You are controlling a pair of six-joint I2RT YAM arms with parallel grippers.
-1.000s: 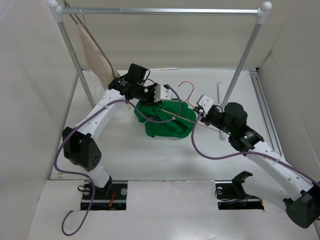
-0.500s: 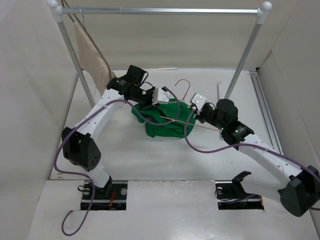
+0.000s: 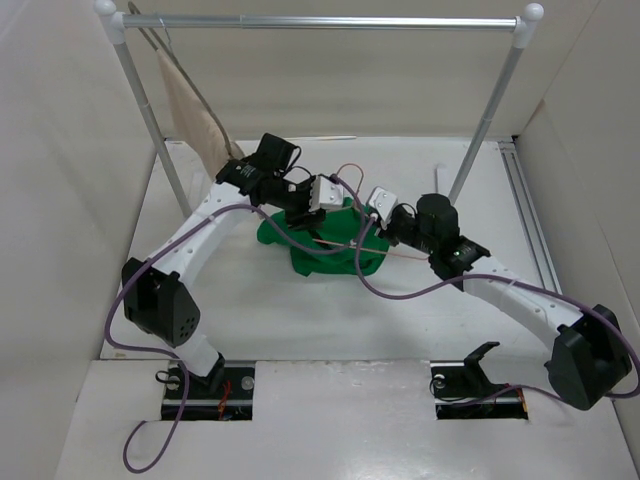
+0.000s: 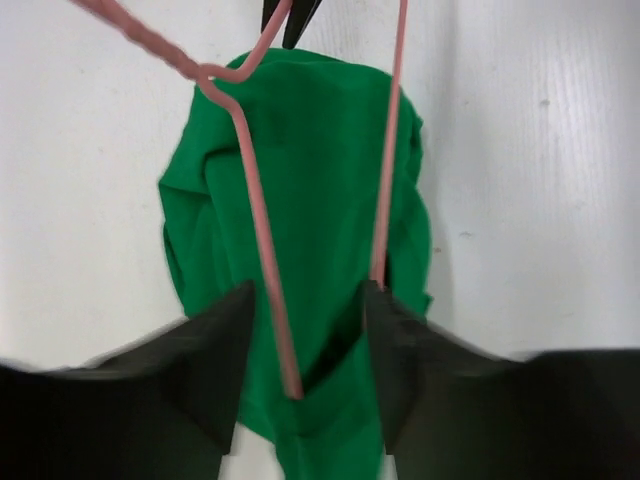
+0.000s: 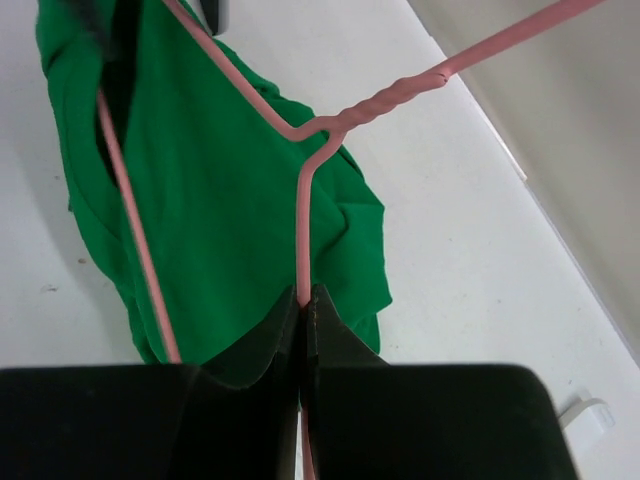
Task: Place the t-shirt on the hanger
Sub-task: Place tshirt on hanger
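Observation:
The green t-shirt (image 3: 325,258) lies bunched on the table between my two arms. The pink wire hanger (image 3: 345,243) lies across it, hook pointing to the far side. My right gripper (image 5: 305,298) is shut on one hanger wire (image 5: 335,125), just below the twisted neck, over the t-shirt (image 5: 210,200). My left gripper (image 4: 305,310) hovers high over the shirt (image 4: 320,160) from the opposite side, jaws apart. A fold of green cloth and the end of one hanger arm (image 4: 255,210) sit between its fingers; the other arm runs by the right finger.
A clothes rack (image 3: 320,20) spans the back, its poles (image 3: 150,120) at far left and right. A beige garment (image 3: 190,110) on a dark hanger hangs at its left end, close to my left arm. Walls enclose the table.
My right arm has carried the hanger to the left, over the shirt. My left gripper has shifted right toward it, and the shirt has bunched up and slid slightly left.

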